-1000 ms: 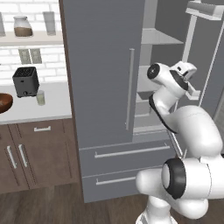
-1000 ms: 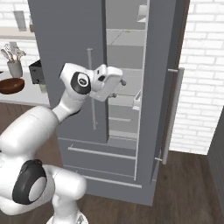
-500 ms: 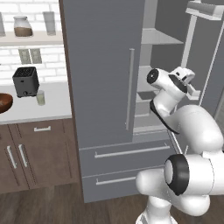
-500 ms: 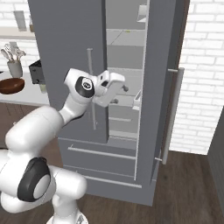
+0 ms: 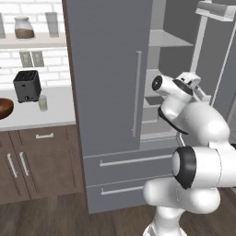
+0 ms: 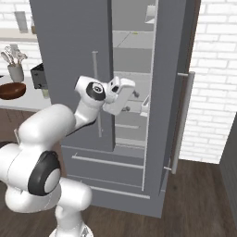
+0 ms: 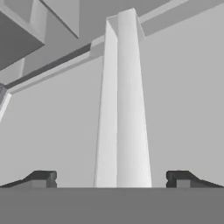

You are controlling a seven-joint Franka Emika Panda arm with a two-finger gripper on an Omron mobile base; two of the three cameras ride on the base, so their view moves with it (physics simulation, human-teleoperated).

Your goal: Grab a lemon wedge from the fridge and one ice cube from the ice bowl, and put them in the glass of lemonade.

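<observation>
While the fridge (image 6: 74, 55) is standing with its right door open:
Gripper (image 6: 130, 98): spread, reaching inside for lemon wedge access.

Kitchen; fridge (image 5: 108, 92), toaster (image 5: 26, 85), brown cabinets (image 5: 39, 159), brick backsplash

Glossy white arm (image 5: 203, 133) – dark joints (rounded, bulbous).

The ice bowl (image 5: 3, 108) is cut by the picture's left edge
</observation>
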